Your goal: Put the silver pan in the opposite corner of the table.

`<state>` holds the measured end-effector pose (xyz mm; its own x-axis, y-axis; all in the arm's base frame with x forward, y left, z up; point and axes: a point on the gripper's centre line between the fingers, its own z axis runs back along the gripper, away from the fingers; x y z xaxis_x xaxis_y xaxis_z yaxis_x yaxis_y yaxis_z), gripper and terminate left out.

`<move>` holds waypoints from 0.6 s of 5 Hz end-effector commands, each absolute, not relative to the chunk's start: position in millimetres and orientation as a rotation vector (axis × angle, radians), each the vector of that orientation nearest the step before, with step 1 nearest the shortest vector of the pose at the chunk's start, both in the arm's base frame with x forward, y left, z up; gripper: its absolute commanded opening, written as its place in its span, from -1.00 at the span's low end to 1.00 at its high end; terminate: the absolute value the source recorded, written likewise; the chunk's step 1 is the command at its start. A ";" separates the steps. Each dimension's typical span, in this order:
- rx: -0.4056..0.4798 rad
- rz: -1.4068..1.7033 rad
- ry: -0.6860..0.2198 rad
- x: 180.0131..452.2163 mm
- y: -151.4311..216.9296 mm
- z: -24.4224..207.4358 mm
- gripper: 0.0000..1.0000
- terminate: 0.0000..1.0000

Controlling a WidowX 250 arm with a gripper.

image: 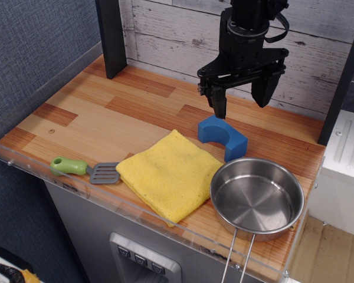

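Surface: the table, striped light and reddish planks with a clear rim, backed by a whitewashed board wall; blue-grey wall at the left of the frame.
Silver pan: the silver pan sits upright and empty at the lower right of the frame, in the near right corner, its wire-loop handle running out over the front rim towards the bottom edge.
Neighbours: a yellow cloth lies just beside the pan on its left; a blue block stands near it, above in the frame; a spatula lies at lower left.
Gripper: my gripper hangs above the blue block at upper centre-right, jaws spread wide, holding nothing, clear of the pan.
Handling, my judgement: thin steel, light and rigid, not fragile, but polished and likely slippery; a one-sided grip may let it tilt.
Hold point, my judgement: I would pinch the straight side wall over the rim; the thin handle looks harder to grip.
Destination: far left corner, upper left of the frame.
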<state>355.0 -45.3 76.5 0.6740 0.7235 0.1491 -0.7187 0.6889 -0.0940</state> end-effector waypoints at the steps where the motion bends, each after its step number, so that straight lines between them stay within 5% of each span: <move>1: -0.028 0.812 -0.180 355.0 -45.3 76.5 1.00 -1.00; 3: -0.011 0.510 -0.241 355.5 -61.3 85.7 1.00 -1.00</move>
<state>351.3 -60.8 63.3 0.8561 0.4863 0.1752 -0.4890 0.8717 -0.0302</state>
